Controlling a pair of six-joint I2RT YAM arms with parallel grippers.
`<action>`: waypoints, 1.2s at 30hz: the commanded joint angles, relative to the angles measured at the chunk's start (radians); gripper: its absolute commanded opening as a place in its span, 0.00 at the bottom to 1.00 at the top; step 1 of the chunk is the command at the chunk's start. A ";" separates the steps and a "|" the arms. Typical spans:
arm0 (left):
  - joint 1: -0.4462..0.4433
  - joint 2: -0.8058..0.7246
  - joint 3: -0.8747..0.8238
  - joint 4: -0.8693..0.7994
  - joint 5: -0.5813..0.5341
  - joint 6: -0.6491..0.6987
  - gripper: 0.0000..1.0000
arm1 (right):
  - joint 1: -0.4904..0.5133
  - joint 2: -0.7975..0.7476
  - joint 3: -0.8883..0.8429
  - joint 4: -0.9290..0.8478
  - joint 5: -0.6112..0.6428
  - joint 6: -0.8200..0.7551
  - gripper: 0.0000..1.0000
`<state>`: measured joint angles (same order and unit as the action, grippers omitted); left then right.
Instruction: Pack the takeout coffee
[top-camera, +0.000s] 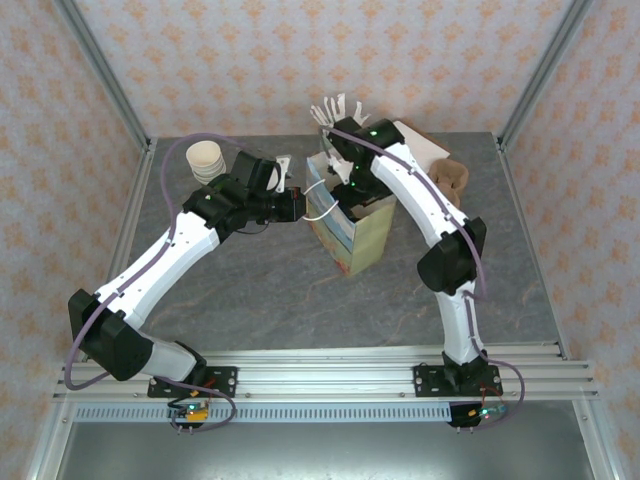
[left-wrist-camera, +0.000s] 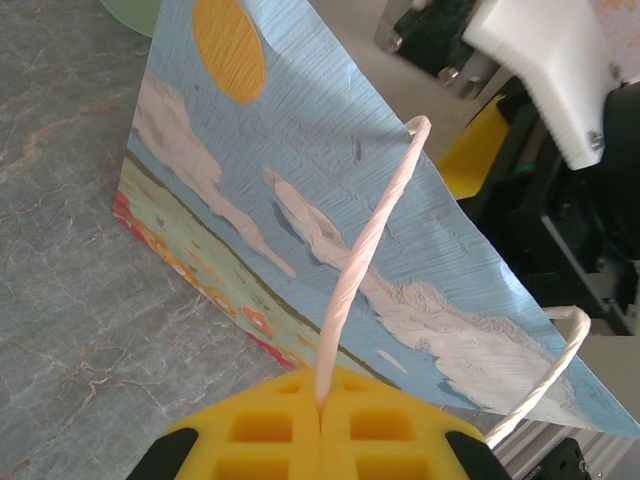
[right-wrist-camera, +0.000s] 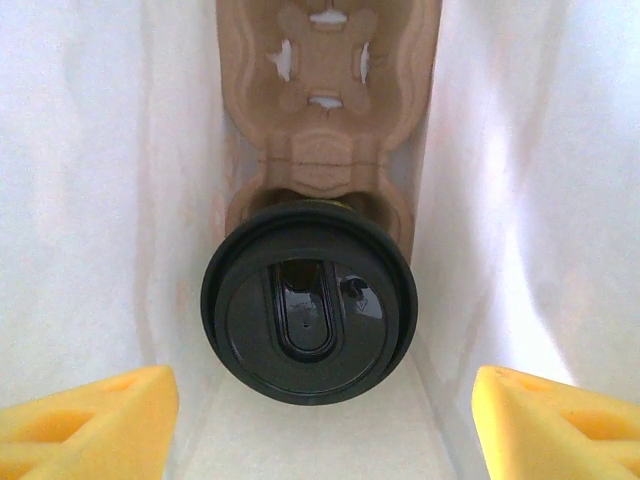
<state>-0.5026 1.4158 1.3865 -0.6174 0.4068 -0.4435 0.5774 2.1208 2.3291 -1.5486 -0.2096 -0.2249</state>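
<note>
1. Here, papered walls (top-camera: 250, 60) enclose a grey marbled table (top-camera: 250, 300).
2. A printed bag (top-camera: 355, 235) stands at centre, and the right arm covers its mouth.
3. The left gripper (left-wrist-camera: 320, 405), at the bag's 9 o'clock, pinches one handle (left-wrist-camera: 365, 250).
4. The right gripper (right-wrist-camera: 325, 425) hangs inside the bag, fingers spread.
5. Stacked cups (top-camera: 207, 160) stand at 10 o'clock.
6. The coffee (right-wrist-camera: 308, 315) sits lid up in a carrier (right-wrist-camera: 330, 90) on the bag's floor, between close white sides.

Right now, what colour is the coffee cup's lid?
Black; the lid shows best in the right wrist view.
</note>
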 joint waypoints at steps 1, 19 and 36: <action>-0.007 -0.029 0.025 -0.018 -0.006 0.008 0.00 | 0.004 -0.051 0.055 -0.022 0.014 0.021 0.78; -0.007 -0.035 0.029 -0.019 -0.008 0.006 0.00 | 0.003 -0.265 0.023 0.193 -0.025 0.099 0.78; -0.005 -0.042 0.215 -0.054 -0.095 0.018 0.63 | 0.027 -0.834 -0.677 0.822 -0.055 0.109 0.79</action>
<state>-0.5026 1.4109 1.5513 -0.6426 0.3752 -0.4427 0.5941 1.3552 1.7191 -0.9085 -0.2558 -0.1055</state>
